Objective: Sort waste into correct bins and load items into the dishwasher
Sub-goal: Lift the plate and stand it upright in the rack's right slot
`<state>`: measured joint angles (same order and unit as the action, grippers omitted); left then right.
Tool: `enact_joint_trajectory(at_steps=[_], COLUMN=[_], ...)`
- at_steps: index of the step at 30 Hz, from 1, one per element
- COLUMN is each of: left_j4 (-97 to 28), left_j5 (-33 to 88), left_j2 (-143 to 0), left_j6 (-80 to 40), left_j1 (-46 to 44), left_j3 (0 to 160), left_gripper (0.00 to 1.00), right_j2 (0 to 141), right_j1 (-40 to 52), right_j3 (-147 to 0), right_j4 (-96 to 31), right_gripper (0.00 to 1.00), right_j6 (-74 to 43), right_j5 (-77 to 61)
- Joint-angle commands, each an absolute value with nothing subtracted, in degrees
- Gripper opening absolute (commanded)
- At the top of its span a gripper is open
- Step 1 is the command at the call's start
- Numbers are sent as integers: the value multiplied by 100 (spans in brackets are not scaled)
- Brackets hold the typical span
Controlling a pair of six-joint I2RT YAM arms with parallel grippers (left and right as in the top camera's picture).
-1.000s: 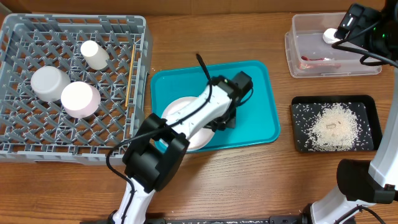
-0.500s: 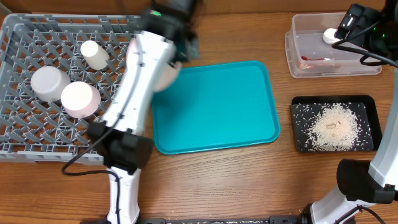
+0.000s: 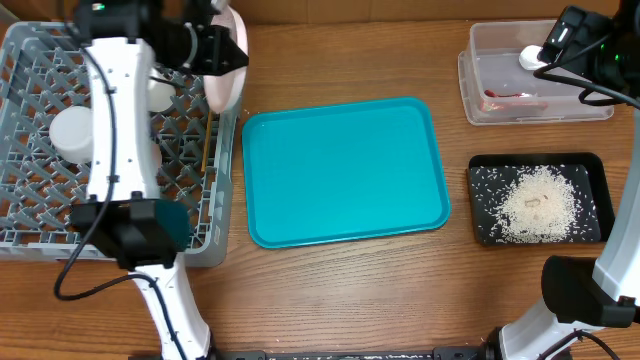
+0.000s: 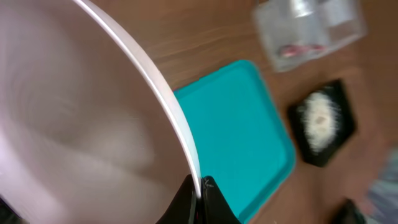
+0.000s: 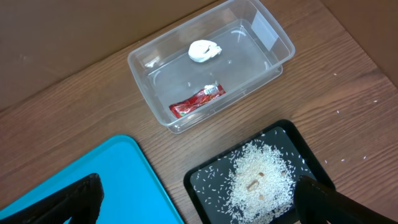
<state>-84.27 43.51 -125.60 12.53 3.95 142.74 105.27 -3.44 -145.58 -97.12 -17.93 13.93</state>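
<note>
Clamped by its rim between the left jaws: white round plate [image 3: 227,88], on edge over right wall of grey plastic dish rack [image 3: 30,215]. Spread apart, empty: right jaws, above clear plastic bin [image 5: 249,56].

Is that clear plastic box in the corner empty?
No, the clear box holds a red packet and a crumpled white wad.

Lab tabletop [image 3: 400,290] — dish rack [image 3: 40,205], clear bin [image 3: 500,65]

left end effector [image 3: 221,52] w/ white dish [image 3: 226,88] at rack [image 3: 40,215] edge, teal tray [image 3: 345,170] centre
</note>
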Motion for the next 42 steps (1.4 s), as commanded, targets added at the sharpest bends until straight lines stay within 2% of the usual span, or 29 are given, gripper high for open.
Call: enact_joint_trajectory(at_steps=[1,15,22,35,36,37,38,39,40,41,42], left_j4=[-8479,-8702,-8204,-8025,-8016,-8007,-8005,-8005,-8007,-8009,-8025], left_j5=[6139,6093,6204,6036,5955,5848,5699,5472,5304,5170,5078], left_j2=[-12534,-12534,-12534,-12534,-12534,-12534,-12534,-12534,-12534,-12534,-12534], left_j6=[2049,2298,2309,2176,2099,2014,1883,1752,1643,1490,1317], left_j1=[646,1219,1282,1594,1619,1634,1649,1662,1669,1678,1688], left_j3=[14247,13893,13085,12761,12759,12761,12761,12761,12766,12776,12809], left_gripper=[4,4,4,4,12,24,44,77,92,100,100], right_j2=[10523,10523,10523,10523,10523,10523,10523,10523,10523,10523,10523], right_j1=[-362,-362,-362,-362,-362,-362,-362,-362,-362,-362,-362], right_j3=[-14569,-14569,-14569,-14569,-14569,-14569,-14569,-14569,-14569,-14569,-14569], right_j4=[-9701,-9701,-9701,-9701,-9701,-9701,-9701,-9699,-9701,-9701,-9701], right_gripper=[100,100,100,100,100,100,100,100,100,100,100], right_j6=[-1756,-1754,-1756,-1756,-1754,-1756,-1756,-1756,-1756,-1754,-1756], right_j5=[1431,1428,1431,1431,1431,1431,1431,1431,1431,1431,1431])
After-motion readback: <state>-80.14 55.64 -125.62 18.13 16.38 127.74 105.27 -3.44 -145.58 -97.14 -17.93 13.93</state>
